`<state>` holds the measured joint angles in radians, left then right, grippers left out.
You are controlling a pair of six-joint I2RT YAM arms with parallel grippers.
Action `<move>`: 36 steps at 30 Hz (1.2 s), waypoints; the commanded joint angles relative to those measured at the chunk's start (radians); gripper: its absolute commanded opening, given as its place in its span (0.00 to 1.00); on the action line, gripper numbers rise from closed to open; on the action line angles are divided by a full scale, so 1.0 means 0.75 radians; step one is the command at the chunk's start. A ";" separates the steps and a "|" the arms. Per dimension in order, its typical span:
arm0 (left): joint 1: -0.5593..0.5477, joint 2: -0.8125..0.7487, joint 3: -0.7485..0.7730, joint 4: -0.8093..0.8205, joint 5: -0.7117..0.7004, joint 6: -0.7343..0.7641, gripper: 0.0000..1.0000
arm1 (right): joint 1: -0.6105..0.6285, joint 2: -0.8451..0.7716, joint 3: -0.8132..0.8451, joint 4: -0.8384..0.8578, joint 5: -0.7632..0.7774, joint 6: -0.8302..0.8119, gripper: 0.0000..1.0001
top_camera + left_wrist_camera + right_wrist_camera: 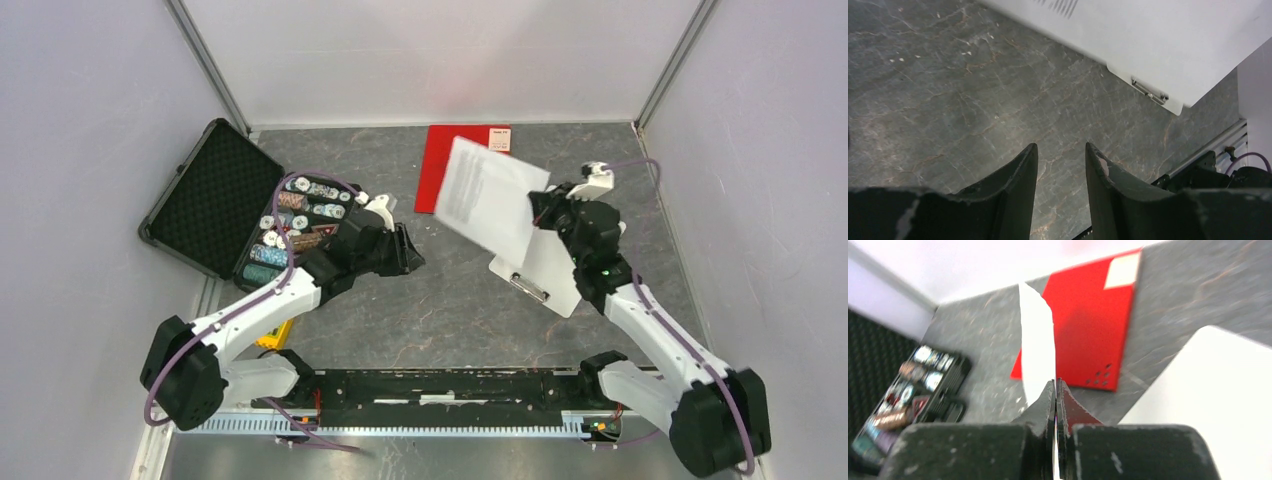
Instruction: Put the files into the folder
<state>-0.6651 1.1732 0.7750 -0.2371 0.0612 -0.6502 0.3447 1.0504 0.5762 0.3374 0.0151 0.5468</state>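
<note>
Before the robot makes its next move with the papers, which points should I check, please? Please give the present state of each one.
1. Grip on the files: ok, the right gripper is shut on their edge.
2. Sheets clear of the clipboard: ok, they hang tilted above it.
3. Is the folder open to receive them: not ok, it lies shut, red side up.
4. Is the left gripper free to help: ok, open and empty.
5. All sheets taken: cannot tell.
</note>
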 commanded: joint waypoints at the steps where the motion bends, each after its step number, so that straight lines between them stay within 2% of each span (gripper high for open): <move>1: -0.104 0.049 0.053 -0.002 -0.108 -0.149 0.51 | -0.069 -0.175 0.145 -0.264 0.281 -0.167 0.00; 3: -0.148 0.105 0.055 0.070 -0.115 -0.246 0.56 | -0.078 -0.225 0.195 -0.288 0.313 -0.180 0.00; 6: -0.217 0.212 0.037 0.290 -0.098 -0.428 0.59 | -0.077 -0.277 0.254 -0.313 0.340 -0.170 0.00; 9: -0.274 0.348 0.055 0.547 -0.086 -0.544 0.59 | -0.079 -0.336 0.279 -0.321 0.373 -0.153 0.00; 14: -0.362 0.596 0.211 0.712 -0.075 -0.642 0.57 | -0.079 -0.369 0.437 -0.416 0.369 -0.178 0.00; 16: -0.394 0.694 0.255 0.809 -0.144 -0.708 0.52 | -0.077 -0.379 0.465 -0.419 0.389 -0.200 0.00; 20: -0.459 0.892 0.421 0.802 -0.237 -0.793 0.51 | -0.081 -0.373 0.526 -0.478 0.408 -0.239 0.00; 24: -0.492 1.027 0.474 0.970 -0.304 -0.918 0.49 | -0.078 -0.393 0.543 -0.501 0.387 -0.264 0.00; 31: -0.510 1.297 0.763 0.938 -0.207 -0.969 0.46 | -0.079 -0.446 0.512 -0.499 0.412 -0.316 0.00; 36: -0.525 1.419 0.868 0.863 -0.171 -0.977 0.45 | -0.079 -0.454 0.492 -0.510 0.423 -0.356 0.00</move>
<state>-1.0431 2.1811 1.3479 0.4221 -0.0940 -1.3354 0.2871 0.7204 0.9482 -0.0460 0.3096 0.3233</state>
